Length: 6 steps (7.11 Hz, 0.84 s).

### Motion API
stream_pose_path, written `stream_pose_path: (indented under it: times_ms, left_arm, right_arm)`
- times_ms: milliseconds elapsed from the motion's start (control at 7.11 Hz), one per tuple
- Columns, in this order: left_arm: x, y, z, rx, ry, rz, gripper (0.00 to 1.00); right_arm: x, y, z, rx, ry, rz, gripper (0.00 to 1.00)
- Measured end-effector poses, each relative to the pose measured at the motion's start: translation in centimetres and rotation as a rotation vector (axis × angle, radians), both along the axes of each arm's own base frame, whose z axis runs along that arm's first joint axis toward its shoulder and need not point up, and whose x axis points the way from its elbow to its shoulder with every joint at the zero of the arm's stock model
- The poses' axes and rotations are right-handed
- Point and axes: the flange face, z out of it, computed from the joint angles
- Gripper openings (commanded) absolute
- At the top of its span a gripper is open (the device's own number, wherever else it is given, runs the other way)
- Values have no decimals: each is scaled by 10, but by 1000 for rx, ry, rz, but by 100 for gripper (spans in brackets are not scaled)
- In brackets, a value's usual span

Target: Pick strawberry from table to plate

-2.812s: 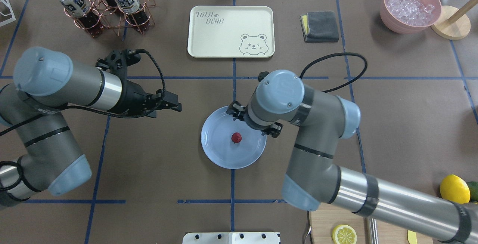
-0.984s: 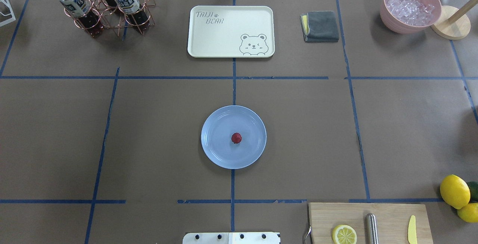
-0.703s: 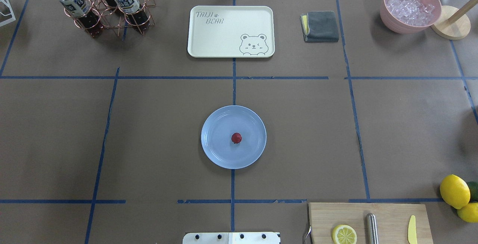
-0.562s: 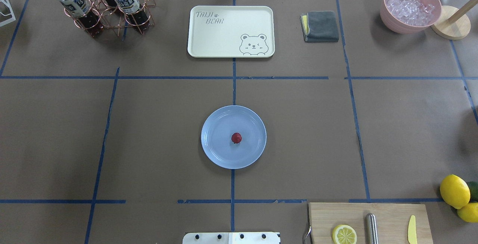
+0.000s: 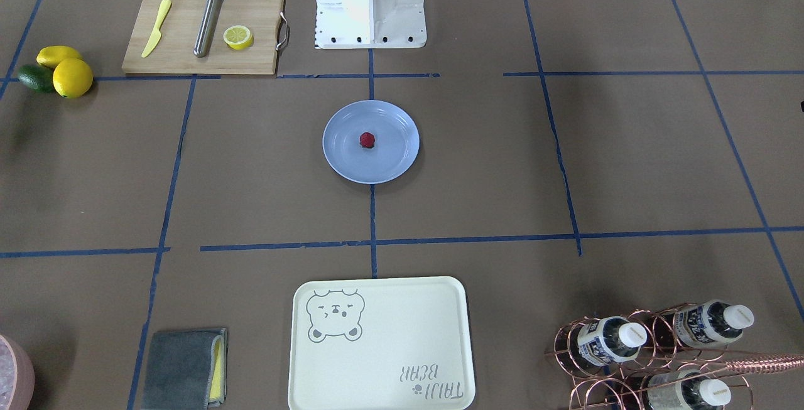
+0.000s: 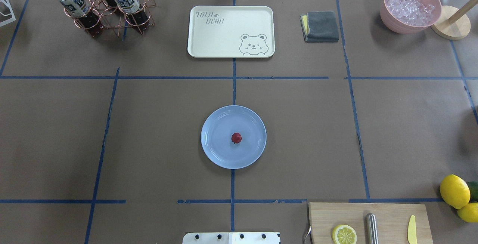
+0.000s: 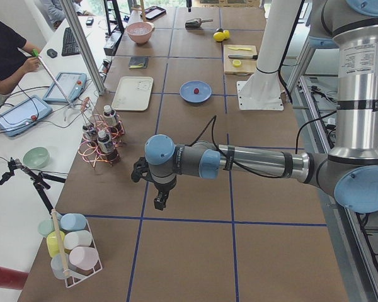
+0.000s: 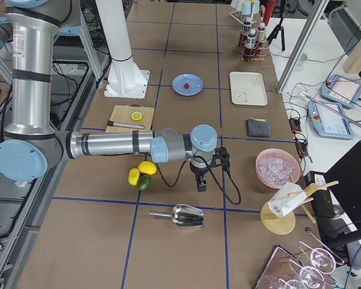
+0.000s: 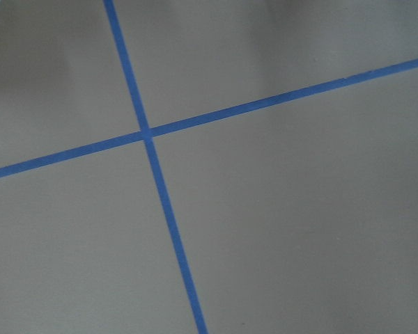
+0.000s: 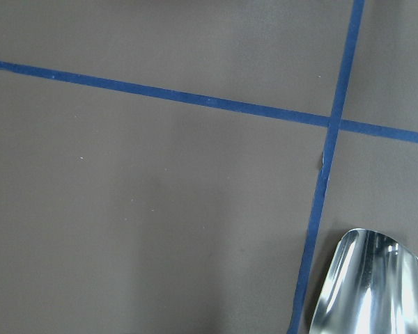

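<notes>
- strawberry (image 6: 236,138) lies near the middle of the light-blue plate (image 6: 218,154), with nothing touching it and no arm over it.
- plate sits flat on the bench (image 6: 157,132), on the centre tape line. The goal looks met.
- the berry is at the plate's centre, not the rim, so the raised rim should stop any roll-off (my guess).
- left pincer (image 7: 160,200) points down over bare bench at the robot's left end, well apart from the plate. It shows only in the side view, its jaws wide open and empty. Its wrist view shows only tape lines.
- right pincer (image 8: 201,183) points down at the robot's right end, near the lemons (image 8: 141,173) and the metal scoop (image 8: 180,215). It is wide open and empty too. Its wrist view shows only tape and the scoop's edge.
- both arms are off to the ends, likely parked so the plate area is unobstructed. No further move seems needed.
</notes>
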Motion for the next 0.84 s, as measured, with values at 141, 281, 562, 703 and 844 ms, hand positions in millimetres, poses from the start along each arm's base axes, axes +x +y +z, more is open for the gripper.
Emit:
stream_pose_path:
  times_ms: [141, 281, 562, 703, 844]
  left_arm:
    - [-1, 2, 5, -3, -16, -1, 100]
    - [-2, 4, 8, -9, -22, -1, 100]
    - [-1, 4, 18, -27, -24, -3, 100]
    - [-1, 1, 23, -21, -24, -4, 100]
    - [-1, -2, 25, 0, -23, -6, 100]
  right_arm:
    - [2, -1, 1, 4, 26, 3, 100]
    - [3, -1, 3, 8, 46, 4, 100]
    - [4, -1, 6, 9, 58, 1, 100]
    - [4, 0, 6, 9, 56, 1, 100]
    - [4, 0, 6, 9, 51, 0, 100]
